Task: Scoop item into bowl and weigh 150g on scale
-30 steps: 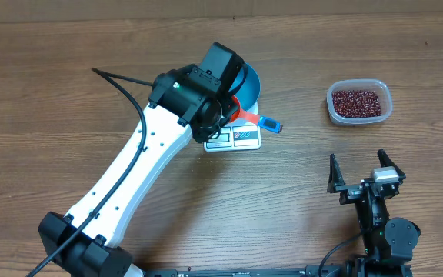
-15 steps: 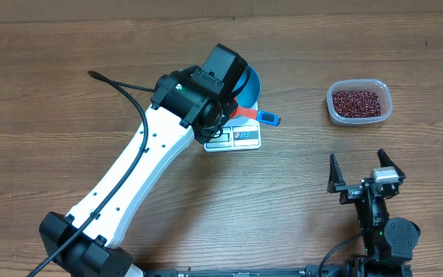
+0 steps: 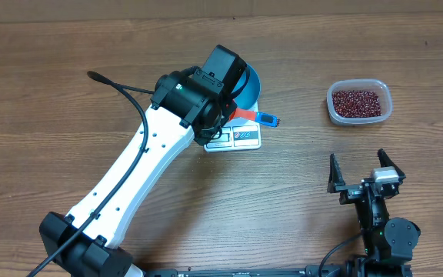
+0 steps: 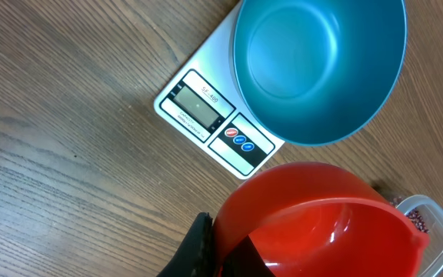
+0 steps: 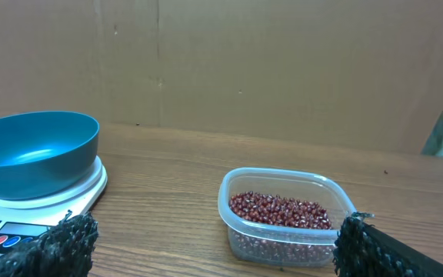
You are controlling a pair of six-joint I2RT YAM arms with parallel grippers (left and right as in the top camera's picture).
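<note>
Currently I see the beans in the clear tub at far right, apart from the empty blue bowl on the scale. My left gripper is clamped on a red scoop beside the bowl; my right gripper stands wide open, near right.

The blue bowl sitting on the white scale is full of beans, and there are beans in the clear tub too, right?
Not quite. The blue bowl does sit on the white scale, but it is empty, not full; the left wrist view looks straight into it. There are beans in the clear tub, as you said.
</note>
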